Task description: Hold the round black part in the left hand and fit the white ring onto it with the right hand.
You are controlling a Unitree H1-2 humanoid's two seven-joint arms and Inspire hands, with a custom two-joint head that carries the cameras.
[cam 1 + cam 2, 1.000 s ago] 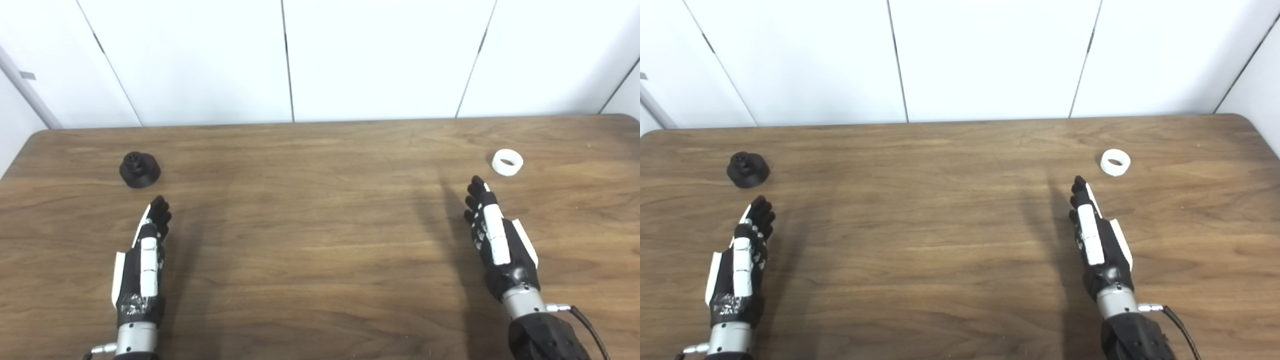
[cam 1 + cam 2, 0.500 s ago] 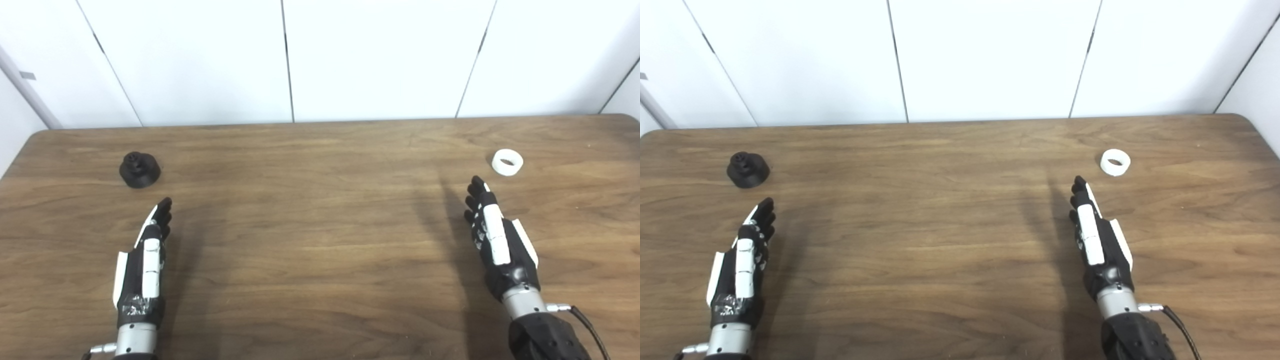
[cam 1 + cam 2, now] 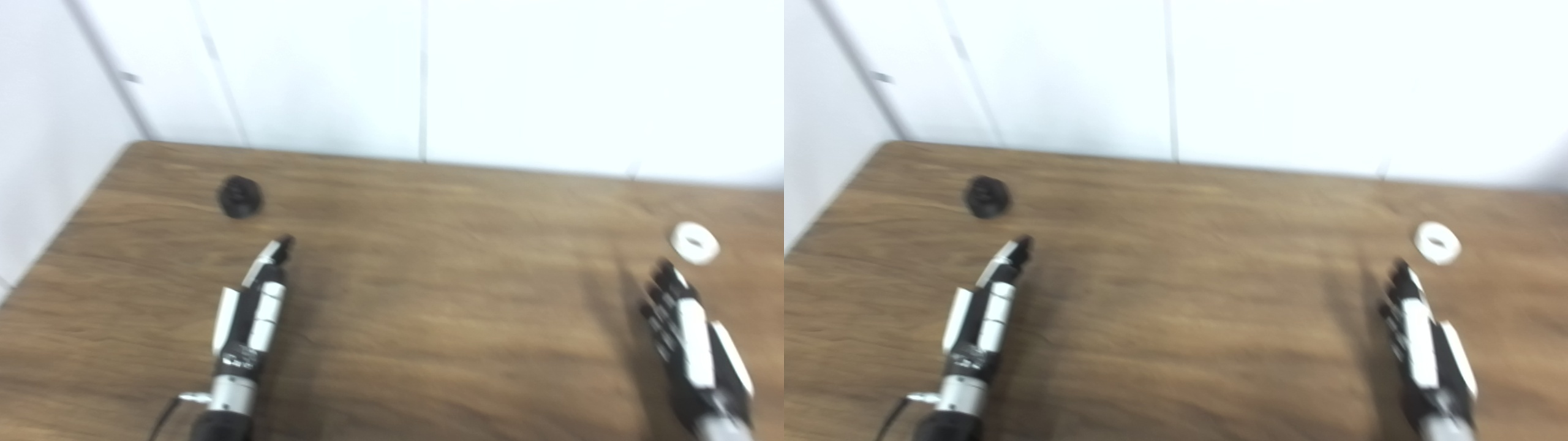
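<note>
Black part (image 3: 240, 196) set near table (image 3: 429, 294) far-left corner, ring (image 3: 694, 242) far right, both hands (image 3: 254, 309) (image 3: 689, 343) empty, fingers stretched out.

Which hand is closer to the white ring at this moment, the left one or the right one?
Right. The right hand lies just short of the white ring, a little to its left, not touching it. The left hand is far across the table, near the round black part.
</note>
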